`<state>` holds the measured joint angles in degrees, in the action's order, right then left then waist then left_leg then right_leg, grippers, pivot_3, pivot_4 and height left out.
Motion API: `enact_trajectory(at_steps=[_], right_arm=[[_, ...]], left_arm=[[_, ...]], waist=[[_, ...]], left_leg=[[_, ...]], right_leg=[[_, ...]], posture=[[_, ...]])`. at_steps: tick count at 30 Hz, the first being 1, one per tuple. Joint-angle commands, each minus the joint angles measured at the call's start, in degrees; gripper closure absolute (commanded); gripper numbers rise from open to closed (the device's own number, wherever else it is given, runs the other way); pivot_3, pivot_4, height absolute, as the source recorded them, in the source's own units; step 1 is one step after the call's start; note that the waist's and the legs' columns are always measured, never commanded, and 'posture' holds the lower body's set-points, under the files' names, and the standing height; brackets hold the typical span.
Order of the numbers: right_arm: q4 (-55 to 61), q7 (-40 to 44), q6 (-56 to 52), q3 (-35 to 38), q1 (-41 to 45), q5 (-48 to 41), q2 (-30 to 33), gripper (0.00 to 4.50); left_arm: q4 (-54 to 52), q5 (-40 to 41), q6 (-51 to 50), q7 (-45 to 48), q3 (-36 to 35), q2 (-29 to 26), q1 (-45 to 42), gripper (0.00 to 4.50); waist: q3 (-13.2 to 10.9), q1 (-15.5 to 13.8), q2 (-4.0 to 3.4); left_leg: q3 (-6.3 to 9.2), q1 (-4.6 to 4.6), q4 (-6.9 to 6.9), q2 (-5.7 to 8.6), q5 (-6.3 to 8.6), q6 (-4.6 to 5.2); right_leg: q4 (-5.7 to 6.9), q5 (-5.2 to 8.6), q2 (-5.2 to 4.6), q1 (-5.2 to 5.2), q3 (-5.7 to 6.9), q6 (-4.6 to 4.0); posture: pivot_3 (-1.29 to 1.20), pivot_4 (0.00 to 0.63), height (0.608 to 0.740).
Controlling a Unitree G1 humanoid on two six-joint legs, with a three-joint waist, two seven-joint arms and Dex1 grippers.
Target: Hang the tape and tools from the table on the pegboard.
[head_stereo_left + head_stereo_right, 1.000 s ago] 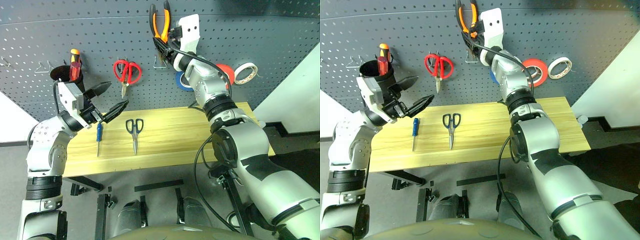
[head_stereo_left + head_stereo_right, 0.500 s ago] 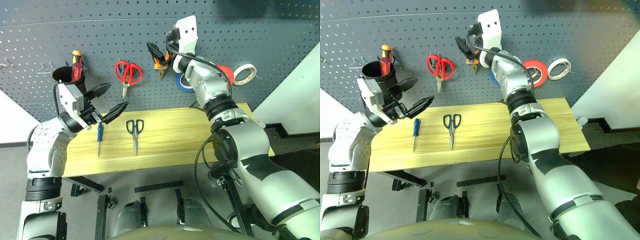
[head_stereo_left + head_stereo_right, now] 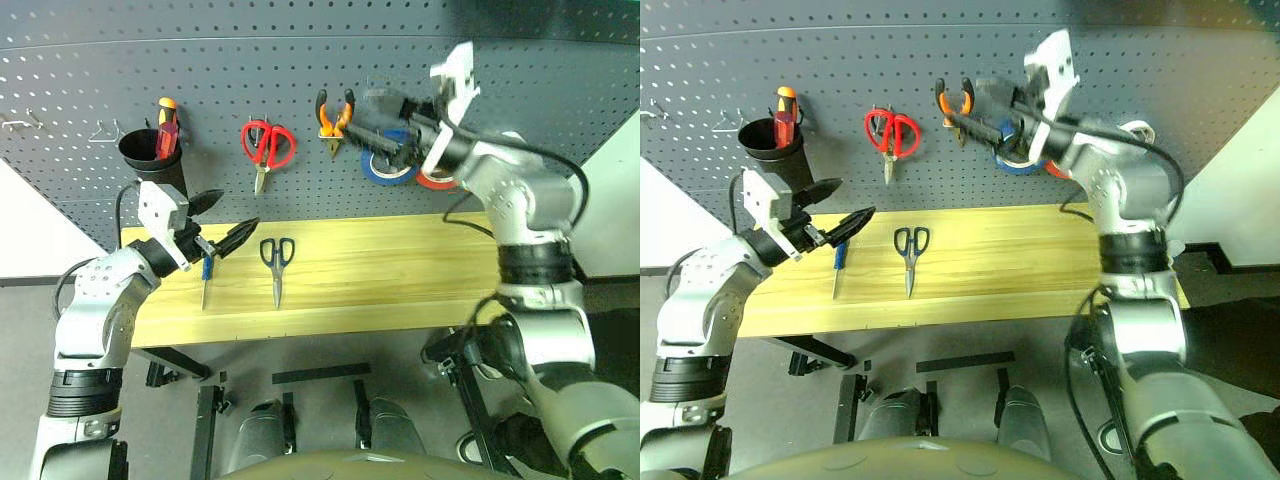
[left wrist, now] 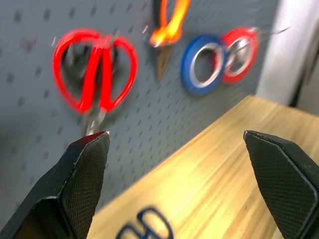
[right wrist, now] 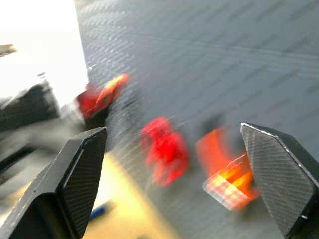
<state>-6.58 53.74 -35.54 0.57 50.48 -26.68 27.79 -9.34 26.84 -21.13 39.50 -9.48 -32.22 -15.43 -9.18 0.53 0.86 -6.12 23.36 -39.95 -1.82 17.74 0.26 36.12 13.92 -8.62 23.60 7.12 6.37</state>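
Perforated grey pegboard [image 3: 560, 70] bearing one orange-handled pliers [image 3: 334, 115], one thin blue tape [image 3: 392, 168] ring. Plank table [image 3: 400, 270] carrying one slim blue screwdriver [image 3: 204, 276], one dark-handled scissors [image 3: 275, 262]. Left gripper [image 3: 222, 222] and right gripper [image 3: 385, 125]: fingers spread, empty.

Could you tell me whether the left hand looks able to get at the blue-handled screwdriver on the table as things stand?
Probably yes: the open left hand hovers well above the screwdriver, with nothing lying between them.

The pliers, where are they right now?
The pliers hang on the pegboard, between the red scissors on their left and the blue tape on their right, above the table.
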Motion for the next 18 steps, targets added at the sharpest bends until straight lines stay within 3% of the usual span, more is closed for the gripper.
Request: enact_trajectory(at_steps=[1,11,18], right_arm=[[4.7,4.7,-2.6,-3.4,-3.4,0.1,4.2,0.02],[-0.8,12.6,8.3,-8.4,-9.3,5.1,6.2,0.02],[-12.3,18.5,16.0,-8.0,-4.6,8.0,6.7,0.02]], left_arm=[[-2.9,-2.2,-4.6,-4.8,2.2,0.8,0.7,0.00],[1.6,-7.4,-21.4,-20.5,6.2,8.2,-5.3,0.00],[5.5,-12.1,-33.2,-30.8,9.1,15.1,-10.4,0.00]], waist=[[0.0,0.0,0.00],[-0.8,-0.1,0.03],[-4.4,-0.6,0.03]], left_leg=[[0.00,-0.04,-0.01,0.00,0.01,0.02],[0.17,-0.10,-0.07,0.00,0.02,0.03],[0.19,-0.24,-0.09,0.00,0.04,0.09]], right_leg=[[0.00,0.00,-0.01,-0.04,0.00,0.00],[0.01,0.00,-0.02,-0.10,-0.03,0.00],[0.02,0.01,-0.06,-0.19,-0.12,-0.01]], posture=[[0.07,0.137,0.738],[0.05,0.228,0.738],[0.03,0.302,0.738]])
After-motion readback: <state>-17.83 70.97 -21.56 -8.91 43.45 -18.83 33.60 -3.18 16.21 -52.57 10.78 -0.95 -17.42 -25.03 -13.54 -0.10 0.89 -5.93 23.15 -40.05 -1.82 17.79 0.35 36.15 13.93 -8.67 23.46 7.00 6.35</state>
